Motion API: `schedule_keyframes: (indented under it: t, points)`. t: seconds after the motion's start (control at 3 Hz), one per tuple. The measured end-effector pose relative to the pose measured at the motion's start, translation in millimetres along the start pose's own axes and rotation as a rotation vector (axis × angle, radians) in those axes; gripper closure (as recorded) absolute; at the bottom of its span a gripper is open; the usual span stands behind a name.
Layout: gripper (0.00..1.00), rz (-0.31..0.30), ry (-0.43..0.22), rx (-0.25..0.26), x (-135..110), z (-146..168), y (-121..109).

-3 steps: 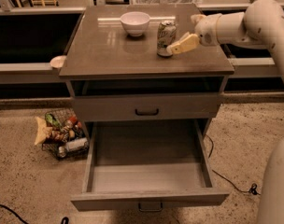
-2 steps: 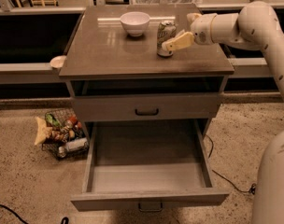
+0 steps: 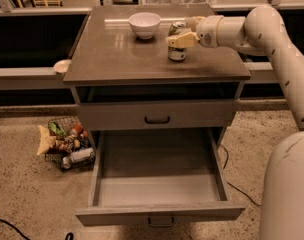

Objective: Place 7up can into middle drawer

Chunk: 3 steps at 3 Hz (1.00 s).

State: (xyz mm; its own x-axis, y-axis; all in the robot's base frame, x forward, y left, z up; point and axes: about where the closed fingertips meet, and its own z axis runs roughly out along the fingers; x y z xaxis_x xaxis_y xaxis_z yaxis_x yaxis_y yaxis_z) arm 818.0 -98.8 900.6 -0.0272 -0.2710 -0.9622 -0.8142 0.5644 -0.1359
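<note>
Since a second ago the gripper (image 3: pixel 180 35) has slid toward 9 o'clock, from beside the 7up can (image 3: pixel 176 53) to across its upper half, while the can itself has kept its spot. The can stands upright on the cabinet top (image 3: pixel 137 59), right of centre, at about 4 o'clock from the white bowl (image 3: pixel 144 24) and just apart from it. The gripper comes in from 3 o'clock on a pale arm (image 3: pixel 272 39) and touches or nearly touches the can; whether it has clamped on the can or only lies against it cannot be told. At 6 o'clock from the can, below the upper drawer front (image 3: pixel 192 115) with its dark handle, the middle drawer (image 3: pixel 159 214) is pulled fully out as before. On the floor at 9 o'clock from that drawer sits a wire basket (image 3: pixel 67 145) of packets and bottles.
</note>
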Motion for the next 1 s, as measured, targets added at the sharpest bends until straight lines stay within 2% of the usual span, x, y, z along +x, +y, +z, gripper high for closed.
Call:
schedule_keyframes:
  t: [0.67,1.0]
  points:
    - [0.72,0.018,-0.062,-0.02,-5.8,-3.9,12.9]
    - [0.95,-0.007,-0.116,-0.028,-23.9,-27.4,28.2]
